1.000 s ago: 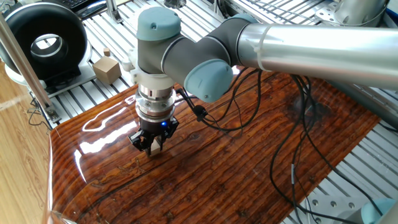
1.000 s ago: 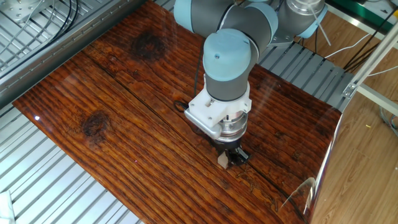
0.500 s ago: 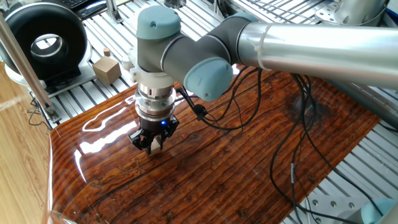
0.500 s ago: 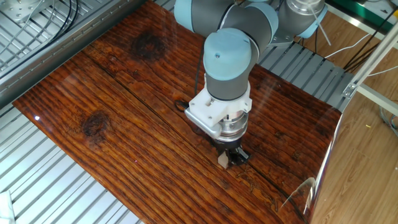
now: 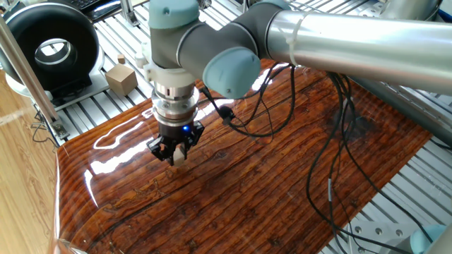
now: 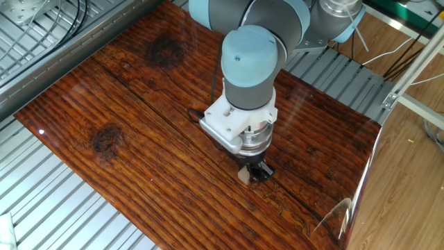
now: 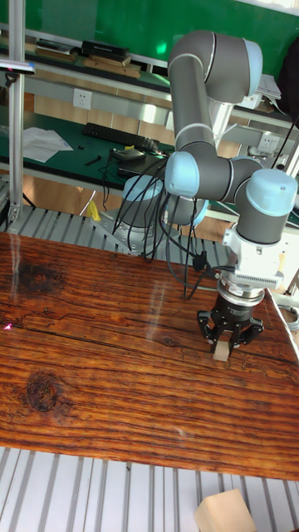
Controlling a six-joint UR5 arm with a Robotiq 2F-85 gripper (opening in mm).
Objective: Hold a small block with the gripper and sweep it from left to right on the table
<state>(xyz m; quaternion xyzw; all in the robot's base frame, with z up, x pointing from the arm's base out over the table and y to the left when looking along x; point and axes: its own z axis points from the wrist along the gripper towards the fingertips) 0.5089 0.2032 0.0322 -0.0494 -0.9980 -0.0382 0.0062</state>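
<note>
The small block (image 5: 180, 155) (image 6: 243, 178) (image 7: 222, 352) is a tiny pale tan cube pinched between the black fingers of the gripper (image 5: 174, 154) (image 6: 248, 173) (image 7: 226, 344). The gripper points straight down and is shut on the block, which sits at or just above the surface of the table (image 5: 282, 197) (image 6: 139, 125) (image 7: 100, 374). Whether the block touches the glossy reddish-brown board cannot be told. In the tall fixed view the gripper stands near the board's right end.
A larger tan cube with a knob (image 5: 121, 77) sits on the aluminium slats beside a black ring-shaped device (image 5: 49, 46). Black cables (image 5: 332, 162) hang from the arm over the board. The same tan cube (image 7: 223, 509) lies on the slats in front of the board.
The gripper, still holding the block, has shifted a little: up the picture in one fixed view and slightly left in the other fixed view. Its grip has not altered.
</note>
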